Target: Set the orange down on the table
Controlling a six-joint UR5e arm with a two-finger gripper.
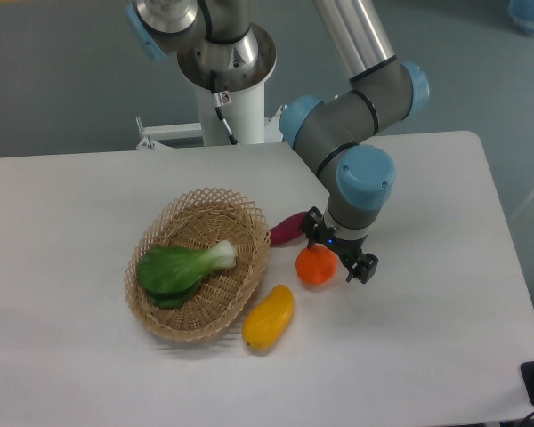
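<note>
Now orange (316, 265) between parted fingers (360, 268)

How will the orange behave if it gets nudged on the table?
The orange is round and smooth, so it will probably roll. The table looks flat and bare there, so little would stop it except the basket, the yellow mango and the purple vegetable behind it.

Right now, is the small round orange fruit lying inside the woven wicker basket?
No, the small round orange fruit sits on the white table, outside the woven wicker basket, beside the gripper.
</note>
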